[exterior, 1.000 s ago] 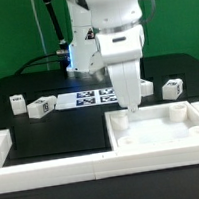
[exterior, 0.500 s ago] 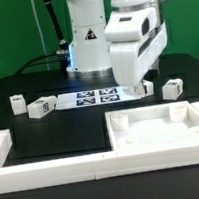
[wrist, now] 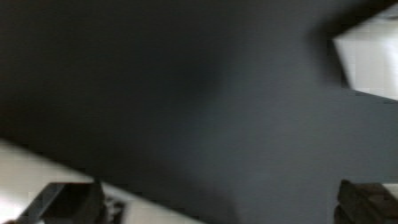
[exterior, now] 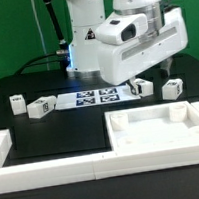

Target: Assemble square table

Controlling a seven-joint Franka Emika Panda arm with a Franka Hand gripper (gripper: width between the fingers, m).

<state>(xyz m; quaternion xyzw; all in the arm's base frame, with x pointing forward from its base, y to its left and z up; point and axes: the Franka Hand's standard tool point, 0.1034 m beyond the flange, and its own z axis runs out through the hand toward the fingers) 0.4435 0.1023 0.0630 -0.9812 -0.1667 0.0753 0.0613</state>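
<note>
The pincer [exterior: 150,74] hangs wide open and empty above the table [exterior: 61,132]. Its broad hand is tilted, and the two fingers spread along the exterior view's left-right line.

The coming move turns on the near leg [exterior: 140,86]. It lies on the table just below the finger on the exterior view's left, so it sits to that side of the gap and not between the fingers. A second leg [exterior: 172,88] lies just past the other finger, on the exterior view's right. By my judgement the pincer has to shift toward one of them and come down before it can close. The near leg is too small to tell its long axis.

The slab [exterior: 157,129] lies flat, sockets up, nearer the camera than the pincer and beside the wall [exterior: 56,171]. The far legs [exterior: 38,108] lie close together, on the exterior view's left past the marker board [exterior: 87,97].

The wrist view shows bare table between the fingertips [wrist: 71,205] and a white shape [wrist: 370,58] that I cannot identify.
</note>
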